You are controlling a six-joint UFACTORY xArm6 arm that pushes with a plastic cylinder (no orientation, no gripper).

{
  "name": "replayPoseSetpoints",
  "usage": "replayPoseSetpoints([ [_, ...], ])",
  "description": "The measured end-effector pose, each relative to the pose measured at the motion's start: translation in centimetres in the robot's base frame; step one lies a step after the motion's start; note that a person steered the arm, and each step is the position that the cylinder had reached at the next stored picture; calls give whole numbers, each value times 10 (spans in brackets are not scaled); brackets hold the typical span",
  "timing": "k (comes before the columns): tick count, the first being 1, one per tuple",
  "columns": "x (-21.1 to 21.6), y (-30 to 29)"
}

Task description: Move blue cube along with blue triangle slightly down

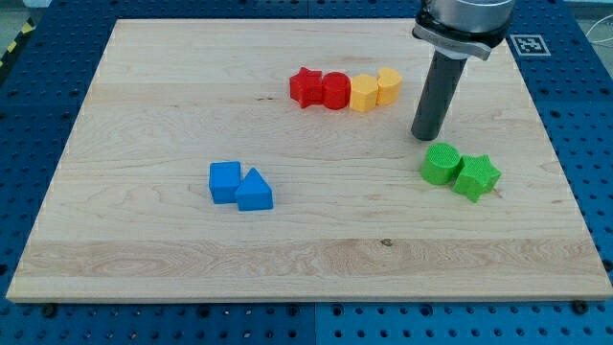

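A blue cube point(225, 181) lies left of the board's middle, and a blue triangle point(254, 191) touches its right side, a little lower. My tip point(425, 137) rests on the board far to the right of both blue blocks, just above a green cylinder point(441, 163). The rod rises from the tip to the arm at the view's top right.
A red star point(306, 87), a red cylinder point(334, 91), a yellow block point(363, 94) and a second yellow block point(388, 84) form a row near the top middle. A green star point(476, 176) touches the green cylinder. The wooden board point(144, 268) lies on a blue perforated table.
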State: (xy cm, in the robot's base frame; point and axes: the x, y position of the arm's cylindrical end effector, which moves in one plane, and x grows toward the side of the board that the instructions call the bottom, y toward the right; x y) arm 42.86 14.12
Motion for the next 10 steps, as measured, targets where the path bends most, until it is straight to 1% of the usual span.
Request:
replayPoseSetpoints([
  [2, 44, 0],
  [3, 44, -2],
  [5, 18, -33],
  [6, 18, -44],
  [7, 18, -85],
  [10, 22, -244],
])
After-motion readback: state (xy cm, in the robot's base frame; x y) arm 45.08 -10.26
